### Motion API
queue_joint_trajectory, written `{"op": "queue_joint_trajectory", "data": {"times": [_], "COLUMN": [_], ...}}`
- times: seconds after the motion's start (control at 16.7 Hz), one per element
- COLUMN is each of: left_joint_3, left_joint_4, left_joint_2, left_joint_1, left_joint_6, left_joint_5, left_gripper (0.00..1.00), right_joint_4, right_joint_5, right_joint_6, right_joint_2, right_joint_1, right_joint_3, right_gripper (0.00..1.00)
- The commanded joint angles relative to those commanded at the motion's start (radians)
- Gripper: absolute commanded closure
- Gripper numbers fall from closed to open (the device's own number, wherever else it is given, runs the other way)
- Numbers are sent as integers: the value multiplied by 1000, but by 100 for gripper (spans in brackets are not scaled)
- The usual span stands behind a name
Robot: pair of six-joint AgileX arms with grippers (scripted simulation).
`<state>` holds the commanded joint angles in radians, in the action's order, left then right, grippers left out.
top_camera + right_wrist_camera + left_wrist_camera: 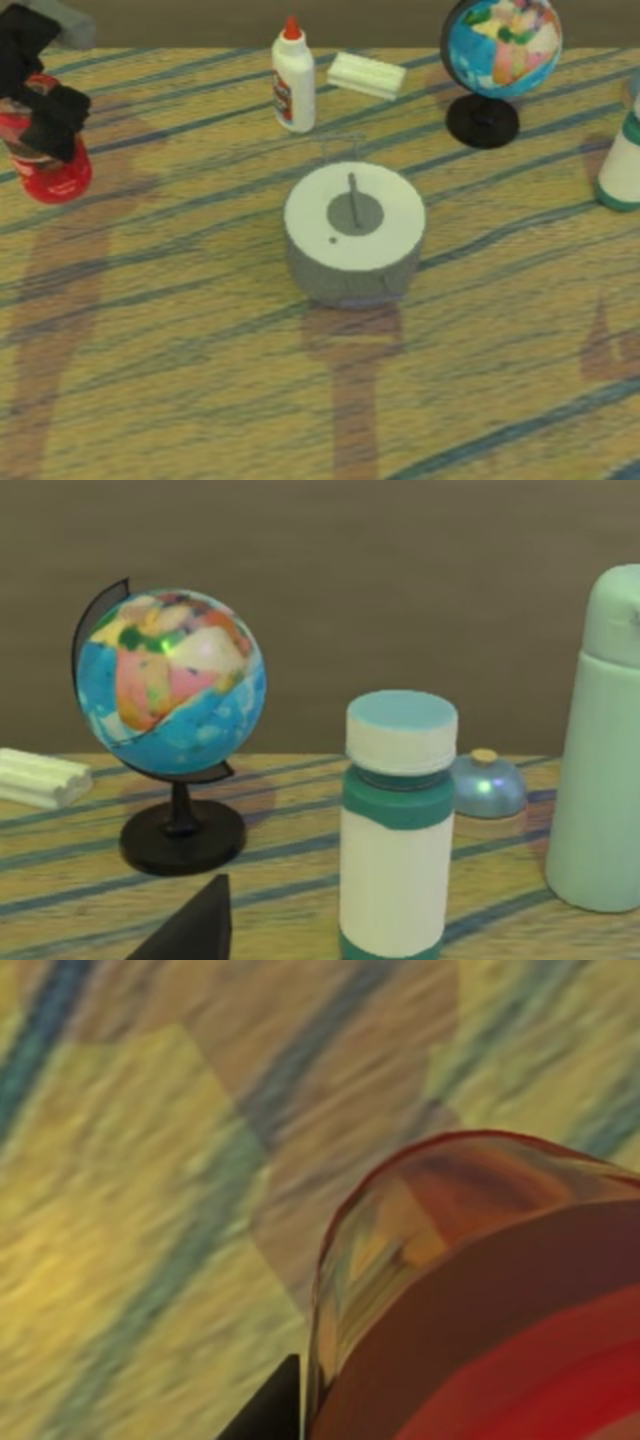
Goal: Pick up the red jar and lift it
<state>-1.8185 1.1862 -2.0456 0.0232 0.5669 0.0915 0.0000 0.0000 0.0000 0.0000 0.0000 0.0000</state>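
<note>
The red jar (48, 165) is at the far left of the top view, its upper part covered by my left gripper (42, 118), which is shut on it from above. Its shadow lies on the cloth below and to the right of it. In the left wrist view the red jar (480, 1300) fills the near corner, with one dark finger (272, 1412) pressed against its side and striped cloth beneath. My right arm is out of the top view; the right wrist view shows only one dark fingertip (198, 925) over the table's right side.
A white glue bottle with red cap (293, 80), a white block (366, 75) and a globe (497, 50) stand along the back. A white-topped grey drum (354, 235) sits mid-table. A white-and-teal bottle (620, 160) stands at the right edge, near a bell (485, 785) and a pale green bottle (600, 750).
</note>
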Motion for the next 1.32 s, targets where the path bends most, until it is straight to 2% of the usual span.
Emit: {"op": "queue_joint_trajectory", "data": {"times": [0.18, 0.48, 0.66, 0.84, 1.32], "left_joint_3": [57, 178, 243, 277, 302], "left_joint_4": [-51, -158, -216, -249, -290], "left_joint_2": [9, 37, 56, 68, 47], "left_joint_1": [66, 195, 260, 296, 294], "left_joint_6": [-192, -608, -784, -866, -866], "left_joint_5": [-36, -107, -143, -163, -163], "left_gripper": [100, 100, 100, 100, 100], "right_joint_4": [0, 0, 0, 0, 0], "right_joint_5": [0, 0, 0, 0, 0], "right_joint_6": [0, 0, 0, 0, 0], "right_joint_2": [0, 0, 0, 0, 0], "right_joint_1": [0, 0, 0, 0, 0], "right_joint_3": [0, 0, 0, 0, 0], "right_gripper": [0, 0, 0, 0, 0]}}
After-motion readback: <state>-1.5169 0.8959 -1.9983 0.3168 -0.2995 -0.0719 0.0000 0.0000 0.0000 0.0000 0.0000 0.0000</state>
